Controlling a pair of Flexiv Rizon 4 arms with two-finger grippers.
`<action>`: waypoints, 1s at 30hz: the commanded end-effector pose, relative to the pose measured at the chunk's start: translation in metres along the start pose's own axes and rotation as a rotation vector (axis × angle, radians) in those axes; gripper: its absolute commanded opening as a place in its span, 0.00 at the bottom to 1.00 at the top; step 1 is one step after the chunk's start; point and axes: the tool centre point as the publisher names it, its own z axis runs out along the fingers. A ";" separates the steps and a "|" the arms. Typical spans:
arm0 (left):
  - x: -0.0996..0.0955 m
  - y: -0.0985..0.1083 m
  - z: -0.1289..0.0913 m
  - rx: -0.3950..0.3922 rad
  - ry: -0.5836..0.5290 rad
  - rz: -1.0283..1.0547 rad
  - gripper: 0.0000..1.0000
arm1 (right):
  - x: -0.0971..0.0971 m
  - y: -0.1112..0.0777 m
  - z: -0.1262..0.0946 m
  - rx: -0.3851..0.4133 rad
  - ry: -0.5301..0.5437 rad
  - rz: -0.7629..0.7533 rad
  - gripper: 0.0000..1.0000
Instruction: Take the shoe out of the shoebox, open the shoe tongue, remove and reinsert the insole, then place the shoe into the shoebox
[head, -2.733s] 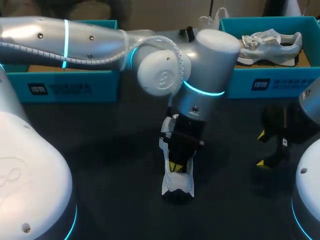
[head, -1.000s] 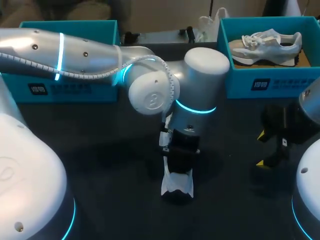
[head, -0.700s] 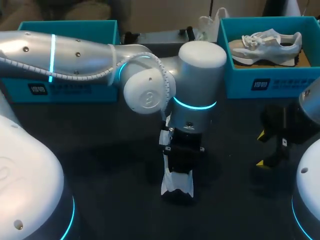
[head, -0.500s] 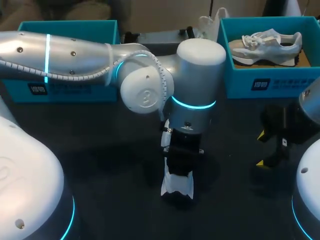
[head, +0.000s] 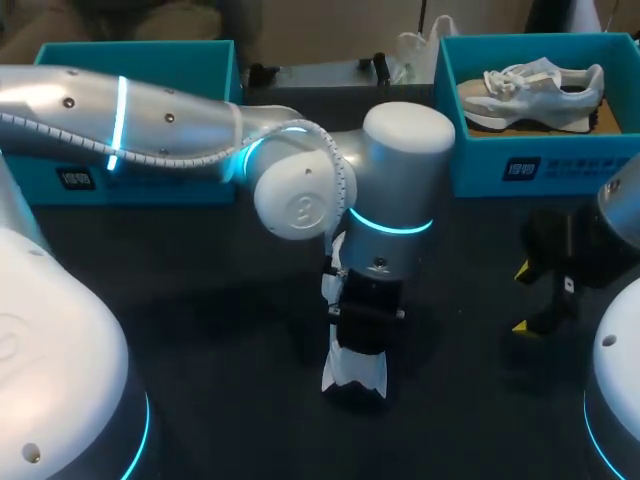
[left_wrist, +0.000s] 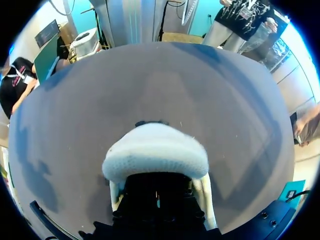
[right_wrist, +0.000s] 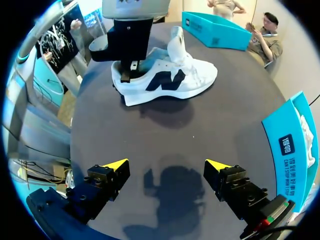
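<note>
Shoes (head: 353, 372) (head: 530, 85) x2, shoeboxes (head: 140, 182) (head: 545, 165) x2, arms (head: 150, 110) (head: 622, 215) x2

White shoe (right_wrist: 165, 75) with navy logo, teal shoebox (head: 580, 165), dark table (head: 200, 300)

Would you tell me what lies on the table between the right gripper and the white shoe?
Nothing: in the right wrist view, only a bare stretch of the table separates the open right gripper from the white shoe.

Left arm (head: 170, 110): silver rounded links, cyan light rings, small screws, ribbed cable.
Left housing (head: 50, 370): white dome, cyan rim.
Right gripper (right_wrist: 166, 166): black fingers, yellow tips.
</note>
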 end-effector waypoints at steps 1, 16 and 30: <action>0.004 0.014 0.001 -0.028 -0.015 -0.023 0.00 | 0.001 0.000 0.000 0.003 -0.003 0.001 1.00; 0.014 -0.003 -0.019 -0.016 -0.055 0.049 0.00 | 0.001 0.000 0.000 0.003 -0.003 0.001 1.00; 0.001 0.013 -0.001 -0.022 0.001 0.053 0.00 | 0.001 0.000 0.000 0.003 -0.003 0.001 1.00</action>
